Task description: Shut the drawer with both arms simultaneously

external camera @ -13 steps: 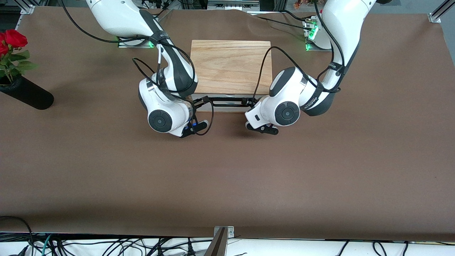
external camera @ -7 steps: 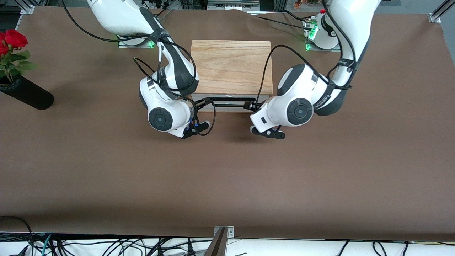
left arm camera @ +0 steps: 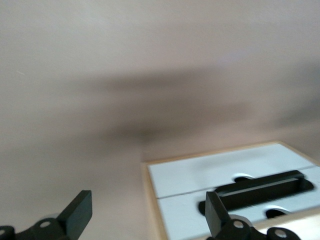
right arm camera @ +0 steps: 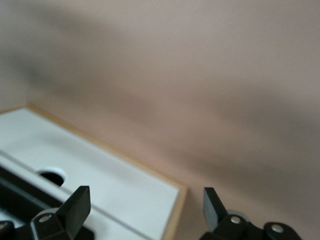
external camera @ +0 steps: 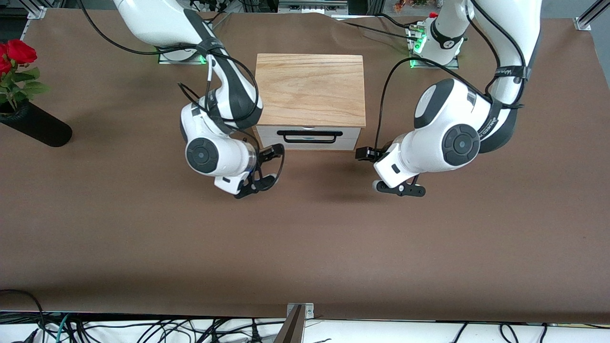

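Note:
The light oak box (external camera: 310,88) stands at the middle of the table near the arms' bases. Its drawer (external camera: 350,134) has a white front that sits flush in the box, with a black bar handle (external camera: 310,141). My left gripper (external camera: 366,154) hangs high, nearer the front camera than the box's corner at the left arm's end, open and empty. My right gripper (external camera: 272,153) hangs by the other corner, open and empty. The left wrist view shows the left gripper (left arm camera: 148,216), drawer front (left arm camera: 200,175) and handle (left arm camera: 260,187). The right wrist view shows the right gripper (right arm camera: 145,206) and drawer front (right arm camera: 110,180).
A black vase (external camera: 38,127) with red roses (external camera: 16,51) lies at the right arm's end of the table. A brown cover (external camera: 305,247) spreads over the table. Cables (external camera: 143,328) hang along the edge nearest the front camera.
Both grippers have drawn back from the drawer's handle, apart from each other and toward the front camera. The left arm moved farther, toward its own end. The drawer front has not visibly moved.

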Controlling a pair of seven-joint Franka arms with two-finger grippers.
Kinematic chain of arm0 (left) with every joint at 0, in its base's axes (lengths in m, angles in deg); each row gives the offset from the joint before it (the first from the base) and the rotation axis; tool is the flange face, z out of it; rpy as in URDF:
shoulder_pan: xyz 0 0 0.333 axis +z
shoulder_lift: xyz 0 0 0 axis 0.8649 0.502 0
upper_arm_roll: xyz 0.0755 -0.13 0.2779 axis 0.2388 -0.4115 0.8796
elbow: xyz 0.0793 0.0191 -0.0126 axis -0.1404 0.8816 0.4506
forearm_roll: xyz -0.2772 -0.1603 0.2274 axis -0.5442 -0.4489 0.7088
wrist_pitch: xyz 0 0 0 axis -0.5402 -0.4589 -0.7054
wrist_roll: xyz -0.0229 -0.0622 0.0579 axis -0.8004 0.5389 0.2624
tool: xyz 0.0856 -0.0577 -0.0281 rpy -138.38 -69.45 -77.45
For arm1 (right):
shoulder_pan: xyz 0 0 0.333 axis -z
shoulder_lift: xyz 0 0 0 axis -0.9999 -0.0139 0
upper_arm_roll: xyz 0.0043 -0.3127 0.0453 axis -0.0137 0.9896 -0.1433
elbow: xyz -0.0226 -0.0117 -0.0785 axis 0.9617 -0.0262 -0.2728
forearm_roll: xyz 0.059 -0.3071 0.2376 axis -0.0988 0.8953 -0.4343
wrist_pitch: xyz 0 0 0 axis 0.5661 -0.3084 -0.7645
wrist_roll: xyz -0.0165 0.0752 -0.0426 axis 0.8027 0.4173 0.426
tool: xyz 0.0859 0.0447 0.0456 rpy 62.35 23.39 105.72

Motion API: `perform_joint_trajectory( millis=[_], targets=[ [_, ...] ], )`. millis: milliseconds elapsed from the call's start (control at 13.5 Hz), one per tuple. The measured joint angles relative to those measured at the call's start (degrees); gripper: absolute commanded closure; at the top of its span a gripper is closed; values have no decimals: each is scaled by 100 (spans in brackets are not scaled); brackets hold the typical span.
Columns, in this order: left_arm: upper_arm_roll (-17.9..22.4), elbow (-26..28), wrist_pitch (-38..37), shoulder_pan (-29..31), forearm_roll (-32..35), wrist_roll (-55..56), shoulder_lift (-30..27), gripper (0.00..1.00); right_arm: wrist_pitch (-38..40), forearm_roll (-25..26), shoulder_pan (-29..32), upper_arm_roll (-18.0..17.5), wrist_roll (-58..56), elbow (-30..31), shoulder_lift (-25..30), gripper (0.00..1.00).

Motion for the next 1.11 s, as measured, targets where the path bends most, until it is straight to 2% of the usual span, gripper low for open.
perform_joint_trajectory(
  millis=[223, 446, 668, 891, 1114],
  targets=[
    [22, -20, 0, 30, 662, 4, -249, 0, -5, 56, 24, 437, -33, -290, 65, 0],
    [54, -66, -64, 413, 1062, -13, -572, 0, 0, 518, 44, 718, -50, -390, 112, 0],
    [78, -88, -204, 811, 1093, -36, -891, 0, -3, 702, 35, 965, -50, -585, 135, 0],
    [84, -87, -239, 1136, 1094, -322, -1183, 0, 18, 710, 41, 1435, -51, -638, 178, 0],
    [218, 330, -379, 1233, 1094, -765, -1699, 0, 17, 711, 50, 1963, -66, -783, 200, 0]
  ],
)
